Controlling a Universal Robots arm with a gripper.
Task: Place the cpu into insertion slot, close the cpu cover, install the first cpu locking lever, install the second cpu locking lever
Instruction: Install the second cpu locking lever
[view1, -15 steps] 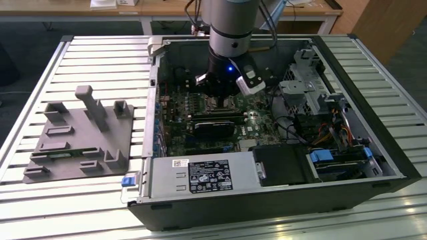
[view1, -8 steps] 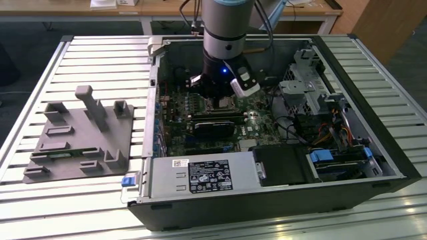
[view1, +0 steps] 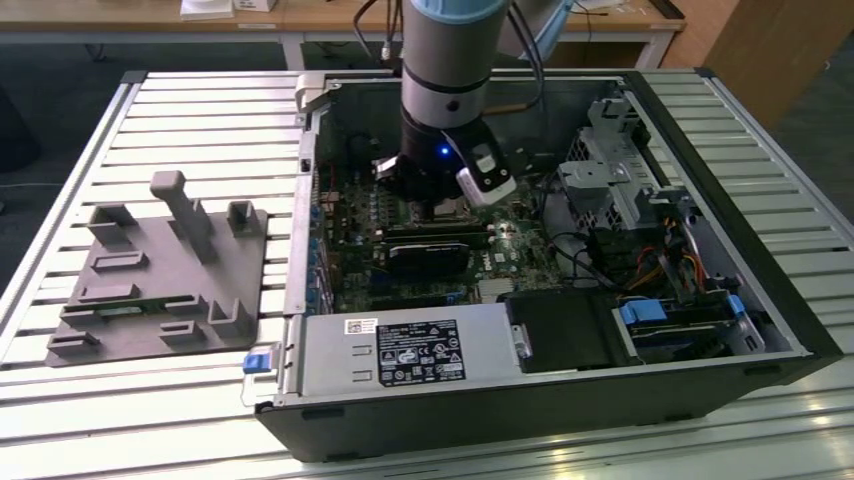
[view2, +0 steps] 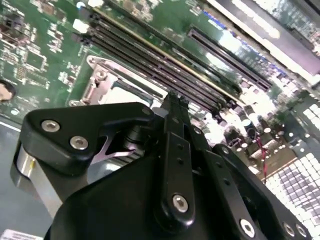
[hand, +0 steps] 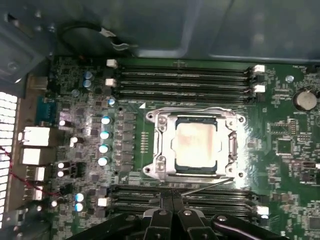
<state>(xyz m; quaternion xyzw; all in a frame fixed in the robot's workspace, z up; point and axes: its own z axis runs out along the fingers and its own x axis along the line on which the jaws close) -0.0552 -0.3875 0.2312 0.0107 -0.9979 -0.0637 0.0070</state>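
Observation:
In the first wrist view the cpu, a pale silvery-tan square, lies in the insertion slot on the green board. The silvery cpu cover lies flat around it, its window showing the chip. A thin wire lever runs at a slight slant along the socket's edge nearest my fingers. My gripper hovers just off that edge, its two black fingers pressed together and holding nothing. In the second wrist view the gripper points at the socket rim. In the exterior view the gripper hangs low inside the case.
Long black memory slots flank the socket on two sides. A black expansion card and a labelled power-supply box sit nearer the case's front. Drive cages and cables crowd the exterior view's right. A grey fixture lies on the table outside.

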